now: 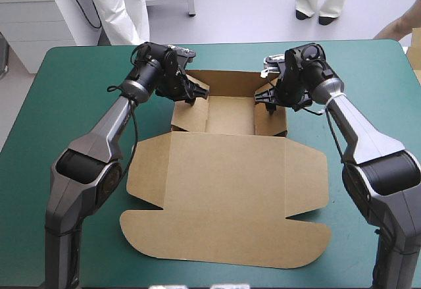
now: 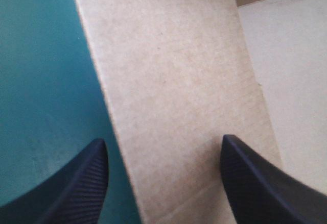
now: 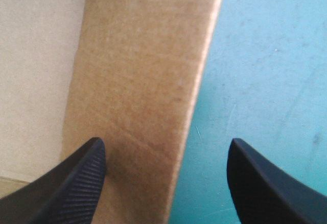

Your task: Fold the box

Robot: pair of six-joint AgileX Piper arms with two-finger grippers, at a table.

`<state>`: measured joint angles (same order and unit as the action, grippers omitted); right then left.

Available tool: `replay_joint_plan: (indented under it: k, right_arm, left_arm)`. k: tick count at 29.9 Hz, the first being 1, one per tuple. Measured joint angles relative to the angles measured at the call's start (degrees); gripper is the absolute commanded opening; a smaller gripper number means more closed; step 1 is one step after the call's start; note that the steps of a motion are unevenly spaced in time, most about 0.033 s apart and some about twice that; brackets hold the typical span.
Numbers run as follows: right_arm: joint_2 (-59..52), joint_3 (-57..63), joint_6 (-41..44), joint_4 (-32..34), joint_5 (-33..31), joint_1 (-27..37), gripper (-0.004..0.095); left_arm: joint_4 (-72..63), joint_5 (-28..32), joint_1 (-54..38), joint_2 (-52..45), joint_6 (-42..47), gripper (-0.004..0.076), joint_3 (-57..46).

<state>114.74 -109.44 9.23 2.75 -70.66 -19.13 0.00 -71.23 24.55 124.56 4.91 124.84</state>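
The brown box lies in the middle of the table. Its far part forms an open tray with raised walls, and the wide lid lies flat toward the near edge. My left gripper hangs over the tray's left wall, open, one finger outside the wall and one inside. Over the tray's right wall my right gripper stands open as well, straddling the wall. Neither pair of fingers touches the board as far as I can see.
The teal-green cover shows bare on both sides of the box. A white cabinet stands beyond the table's far left corner. A person's arm reaches near the far right corner.
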Motion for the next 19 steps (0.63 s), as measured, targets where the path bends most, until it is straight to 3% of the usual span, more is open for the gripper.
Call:
replay_joint_plan:
  k: [7, 19]
  right_arm:
    - [-3.76, -2.66, 0.86, -0.2, -0.2, 0.0, 0.0627]
    - [-14.87, -2.89, 0.56, -1.63, -0.74, 0.0, 0.0627]
  left_arm:
    - [0.45, -0.19, 0.0, -5.86, -1.49, 0.0456, -0.06]
    - [3.93, -0.82, 0.51, -25.89, -3.47, 0.0449, -4.84]
